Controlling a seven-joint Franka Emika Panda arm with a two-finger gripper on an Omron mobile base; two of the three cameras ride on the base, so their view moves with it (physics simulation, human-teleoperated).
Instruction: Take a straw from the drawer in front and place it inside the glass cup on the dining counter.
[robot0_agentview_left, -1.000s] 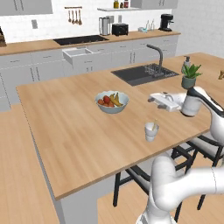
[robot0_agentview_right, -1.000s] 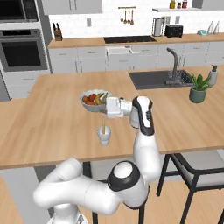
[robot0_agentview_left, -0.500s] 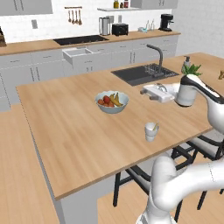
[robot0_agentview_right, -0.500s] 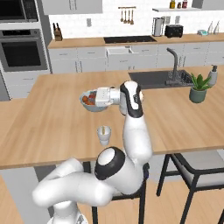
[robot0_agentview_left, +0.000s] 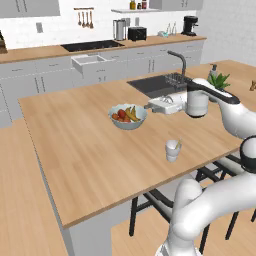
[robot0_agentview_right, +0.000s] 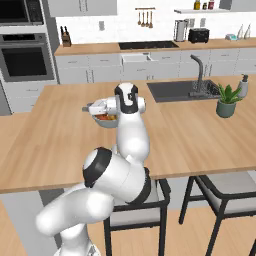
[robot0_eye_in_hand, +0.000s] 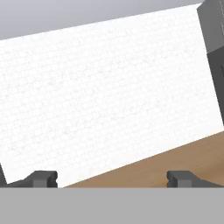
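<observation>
The end effector (robot0_agentview_left: 148, 106), wide open and holding nothing, hangs beside the fruit bowl (robot0_agentview_left: 127, 117) above the wooden bench (robot0_agentview_left: 75, 145), while the glass cup (robot0_agentview_left: 173, 150) stands near the front edge with the thin straw (robot0_agentview_left: 177, 145), hard to see, inside it.

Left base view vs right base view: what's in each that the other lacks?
Left base: the cup with the straw standing in it, on the counter. Right base: the wall oven and knife block. Both: the fruit bowl, sink, plant and the open gripper above the counter.
</observation>
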